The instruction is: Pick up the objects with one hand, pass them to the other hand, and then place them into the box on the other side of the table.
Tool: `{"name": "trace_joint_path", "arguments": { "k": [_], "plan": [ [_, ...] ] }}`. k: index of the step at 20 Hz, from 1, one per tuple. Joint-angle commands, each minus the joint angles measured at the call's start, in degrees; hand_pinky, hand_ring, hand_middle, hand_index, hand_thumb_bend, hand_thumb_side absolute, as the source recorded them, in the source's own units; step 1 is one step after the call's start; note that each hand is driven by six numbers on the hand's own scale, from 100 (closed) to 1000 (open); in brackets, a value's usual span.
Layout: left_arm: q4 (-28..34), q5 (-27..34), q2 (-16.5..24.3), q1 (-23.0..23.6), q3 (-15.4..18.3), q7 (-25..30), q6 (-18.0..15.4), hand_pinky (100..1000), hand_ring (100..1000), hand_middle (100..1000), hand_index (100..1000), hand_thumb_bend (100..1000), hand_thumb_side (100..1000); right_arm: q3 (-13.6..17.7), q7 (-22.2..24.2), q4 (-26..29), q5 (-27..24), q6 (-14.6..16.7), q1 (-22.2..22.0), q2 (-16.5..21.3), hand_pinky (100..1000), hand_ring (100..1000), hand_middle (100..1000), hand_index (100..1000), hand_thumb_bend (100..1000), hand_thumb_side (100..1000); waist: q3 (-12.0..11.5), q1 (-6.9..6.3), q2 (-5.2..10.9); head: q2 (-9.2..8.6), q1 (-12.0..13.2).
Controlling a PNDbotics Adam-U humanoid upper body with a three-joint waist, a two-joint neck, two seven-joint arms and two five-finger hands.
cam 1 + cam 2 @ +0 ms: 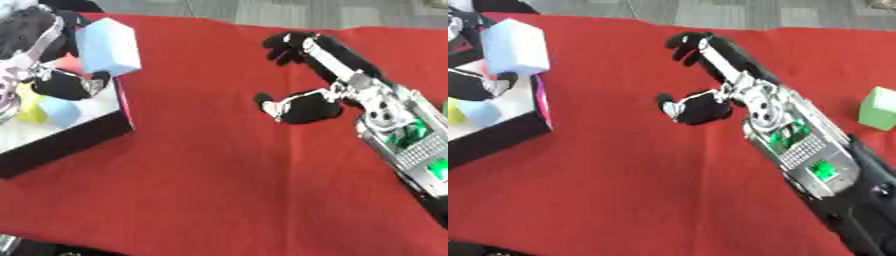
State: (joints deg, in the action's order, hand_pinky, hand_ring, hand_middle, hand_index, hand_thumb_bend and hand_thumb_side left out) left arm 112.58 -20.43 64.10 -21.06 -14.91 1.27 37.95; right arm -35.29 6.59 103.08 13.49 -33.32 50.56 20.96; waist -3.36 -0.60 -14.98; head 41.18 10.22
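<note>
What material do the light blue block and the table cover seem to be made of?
The light blue block, held by the left hand over the box, looks like matte foam or soft plastic: flat even colour, no shine. The red cover looks like cloth, dull and slightly uneven. Neither is certain.

Plain red cloth [219, 175] covers the table, with grey floor [262, 10] beyond its far edge. The pale blue foam block [109, 46] sits in the black left hand [66, 82], which has silver joints. The shallow box [79, 132] has black outer walls, a white floor and some pink on its outer right side; it contains a yellow piece [31, 111] and a light blue piece [59, 111]. The right hand [302, 95] is black with white fingertip patches; its silver forearm [798, 145] shows green parts. A light green block [878, 109] lies on the cloth.
</note>
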Motion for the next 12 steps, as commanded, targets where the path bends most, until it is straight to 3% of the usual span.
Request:
{"name": "trace_joint_path", "arguments": {
  "k": [1, 2, 4, 5, 12],
  "plan": [
    [-1.8, -0.1, 2.6, 0.1, 1.9, -0.5, 0.4, 710, 647, 417, 382, 200, 134, 1.2, -1.3, 2.1, -1.0, -0.8, 1.2, 1.3, 905, 795, 744, 849, 141, 100, -0.1, 0.18, 1.02, -0.15, 1.2],
    [-2.6, -0.3, 2.5, 0.2, 2.0, -0.5, 0.4, 710, 647, 417, 383, 202, 135, 1.3, -1.8, 2.3, -1.3, -1.0, 1.3, 1.3, 907, 796, 746, 849, 100, 100, 0.0, 0.22, 1.02, -0.15, 1.4],
    [-4.4, -0.6, 2.3, 0.2, 2.1, -0.5, 0.3, 710, 648, 418, 383, 207, 136, 1.5, -2.9, 2.7, -2.2, -1.1, 1.3, 1.5, 910, 795, 749, 846, 100, 162, 0.0, 0.34, 1.01, -0.2, 1.8],
    [-5.3, -0.8, 2.1, 0.2, 2.1, -0.5, 0.2, 710, 649, 418, 384, 213, 137, 1.5, -3.3, 2.9, -2.6, -1.1, 1.3, 1.6, 911, 796, 753, 846, 100, 231, 0.0, 0.42, 1.01, -0.24, 2.0],
    [-10.2, -3.1, 1.5, 0.0, 1.9, -0.1, -1.0, 712, 662, 429, 390, 272, 144, 1.6, -3.4, 3.3, -3.1, -0.6, 1.4, 2.1, 909, 797, 758, 845, 100, 194, 0.2, 0.73, 0.82, -0.44, 3.0]
  ]
}}
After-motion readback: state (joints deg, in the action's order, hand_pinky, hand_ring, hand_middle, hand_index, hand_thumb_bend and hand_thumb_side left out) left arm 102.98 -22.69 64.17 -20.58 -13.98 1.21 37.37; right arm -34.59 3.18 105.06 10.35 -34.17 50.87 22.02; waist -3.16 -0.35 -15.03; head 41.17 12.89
